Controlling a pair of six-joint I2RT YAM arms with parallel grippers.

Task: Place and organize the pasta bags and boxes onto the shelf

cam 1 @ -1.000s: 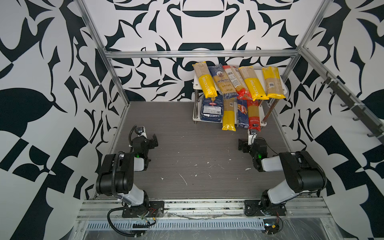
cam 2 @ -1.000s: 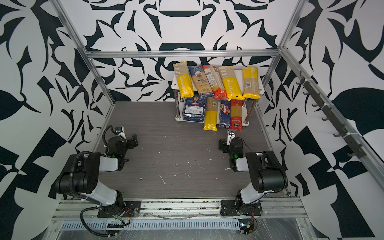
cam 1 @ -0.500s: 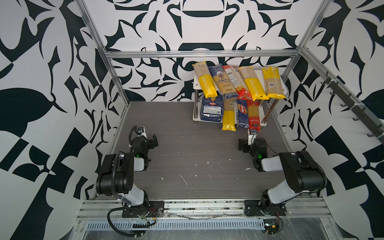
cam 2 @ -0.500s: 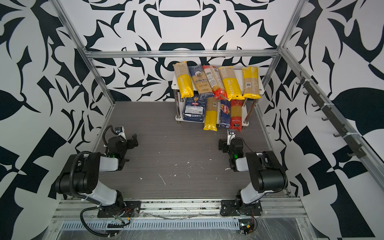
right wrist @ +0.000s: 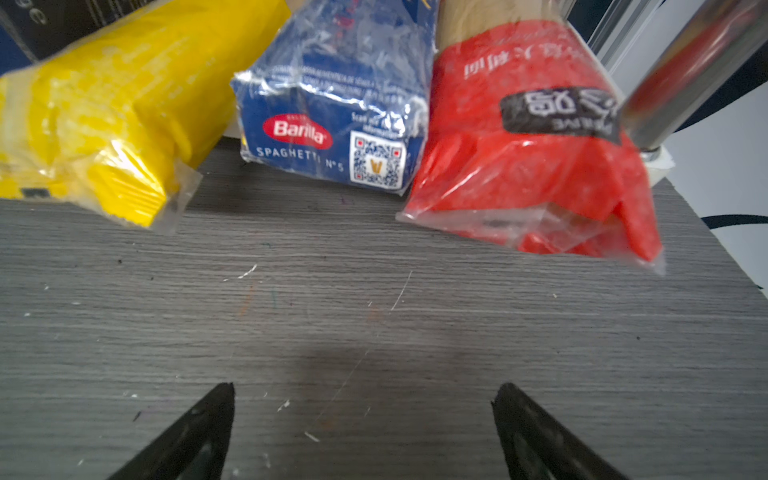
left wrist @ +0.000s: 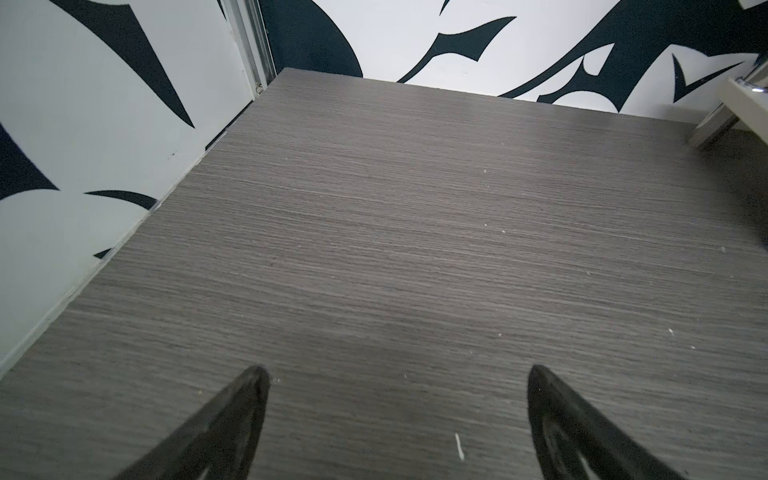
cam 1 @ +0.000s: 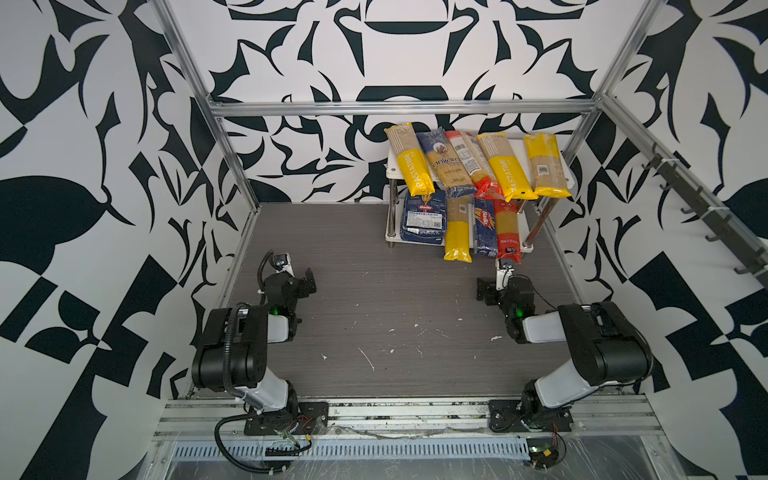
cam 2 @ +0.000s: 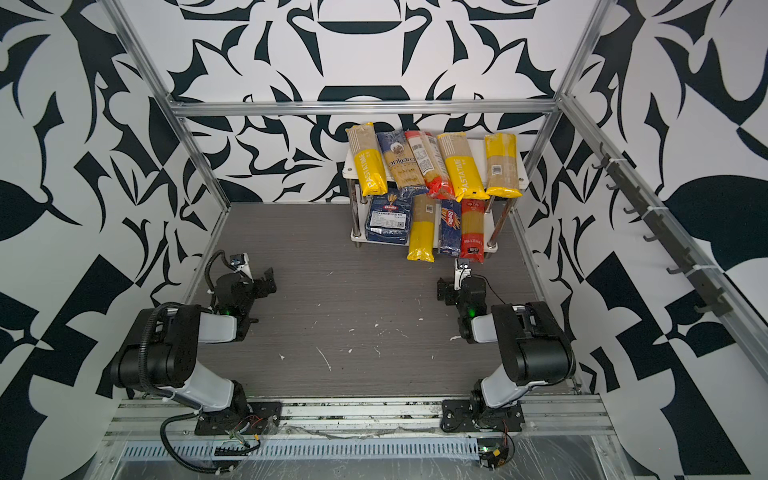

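Found left end effector (left wrist: 397, 374), right end effector (right wrist: 361, 390) wide, empty; judged best to square overhanging red bag (cam 1: 508, 228) onto shelf (cam 1: 392, 171).

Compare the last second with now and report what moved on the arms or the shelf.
Nothing visibly changed. The left gripper and the right gripper stay open and empty, and the pasta packages lie as they did on both tiers of the shelf.

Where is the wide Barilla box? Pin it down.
In both top views the wide Barilla box lies on the lower board of the shelf, at its left end, beside a yellow-ended bag.
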